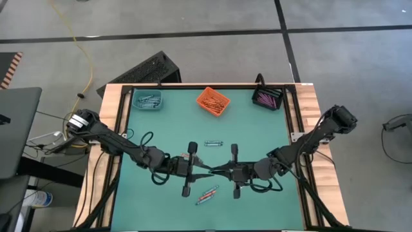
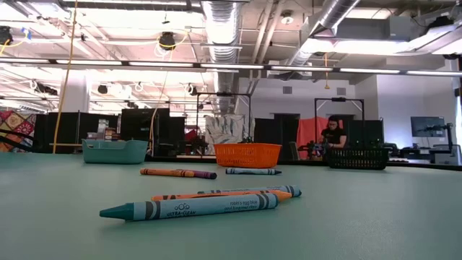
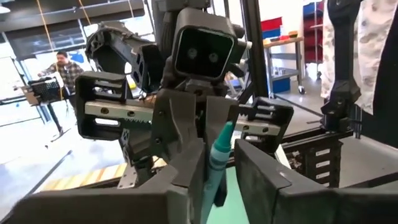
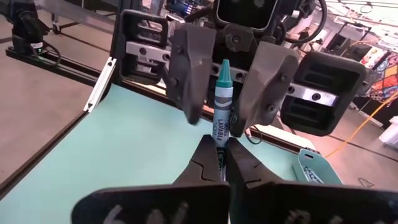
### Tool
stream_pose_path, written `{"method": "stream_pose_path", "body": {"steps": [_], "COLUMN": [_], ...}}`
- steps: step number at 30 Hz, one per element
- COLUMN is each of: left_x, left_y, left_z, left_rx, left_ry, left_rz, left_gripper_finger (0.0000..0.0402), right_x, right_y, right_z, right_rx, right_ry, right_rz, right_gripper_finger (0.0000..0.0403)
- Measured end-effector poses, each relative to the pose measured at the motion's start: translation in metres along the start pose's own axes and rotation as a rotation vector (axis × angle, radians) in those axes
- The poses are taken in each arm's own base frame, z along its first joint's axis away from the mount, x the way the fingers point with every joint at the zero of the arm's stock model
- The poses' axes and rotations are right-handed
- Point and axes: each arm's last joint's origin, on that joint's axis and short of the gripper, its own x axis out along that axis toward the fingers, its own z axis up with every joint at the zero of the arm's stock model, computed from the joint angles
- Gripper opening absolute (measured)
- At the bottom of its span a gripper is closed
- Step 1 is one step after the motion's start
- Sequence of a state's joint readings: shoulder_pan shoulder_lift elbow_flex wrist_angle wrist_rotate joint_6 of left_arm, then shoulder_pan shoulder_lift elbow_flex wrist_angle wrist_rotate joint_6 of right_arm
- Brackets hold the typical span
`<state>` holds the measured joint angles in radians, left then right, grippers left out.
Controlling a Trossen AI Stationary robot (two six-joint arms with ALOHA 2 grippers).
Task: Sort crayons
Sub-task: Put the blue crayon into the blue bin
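A teal crayon [image 4: 222,102] hangs in the air over the table's middle, with my right gripper [image 4: 222,152] shut on it. My left gripper [image 3: 217,183] faces it from the table's left, open. Its two fingers stand close on either side of the crayon's pointed half [image 3: 219,155]. In the high view the two grippers meet nose to nose, left [image 1: 201,169] and right [image 1: 224,169]. Loose crayons lie flat on the mat: a few beyond the grippers, three [image 1: 206,195] nearer the front edge. Neither gripper shows in the low view. My right gripper pinches the teal crayon's blunt end [image 4: 221,144] between its two fingers. The fingers come in level from the table's right and lie along the crayon. The crayon sticks straight out past the fingertips, lifted clear of the mat, with its point [image 4: 224,65] toward my left gripper.
Along the far edge stand a teal bin [image 1: 148,100], an orange bin [image 1: 213,102] and a black bin [image 1: 267,98], each with crayons inside. In the low view two teal crayons [image 2: 189,208] and an orange one [image 2: 224,194] lie close to the camera. A person sits in the room beyond.
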<state>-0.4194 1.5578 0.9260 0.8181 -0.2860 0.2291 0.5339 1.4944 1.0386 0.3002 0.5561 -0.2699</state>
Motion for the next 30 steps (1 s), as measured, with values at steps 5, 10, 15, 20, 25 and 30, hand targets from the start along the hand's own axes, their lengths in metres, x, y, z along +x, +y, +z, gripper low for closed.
{"method": "stream_pose_path", "body": {"steps": [5,10,15,20,25,30], "left_x": [0.0,0.0,0.0,-0.001,-0.002,-0.003], "left_y": [0.0,-0.001,-0.001,-0.004,-0.007,-0.008], "left_z": [-0.001,-0.001,-0.002,-0.002,-0.006,-0.013], "left_rx": [0.026,0.061,0.084,0.111,0.144,0.211], "left_ry": [0.007,0.015,0.022,0.026,0.071,0.156], "left_rz": [0.004,0.001,-0.002,-0.013,-0.026,-0.016], "left_gripper_finger": [0.0033,0.001,0.0007,0.0007,0.0007,0.0007], "right_x": [-0.001,-0.001,0.0,0.0,0.001,0.0], "right_y": [0.001,0.001,0.001,0.0,0.0,0.0], "right_z": [0.0,0.0,0.0,-0.001,-0.004,-0.011], "right_rx": [0.003,0.004,0.0,0.014,0.03,0.031], "right_ry": [-0.003,-0.003,0.0,0.003,0.029,0.106], "right_rz": [0.006,0.012,0.013,0.01,0.012,-0.03], "right_gripper_finger": [0.0,0.0,0.0006,0.0034,0.0071,0.01]}}
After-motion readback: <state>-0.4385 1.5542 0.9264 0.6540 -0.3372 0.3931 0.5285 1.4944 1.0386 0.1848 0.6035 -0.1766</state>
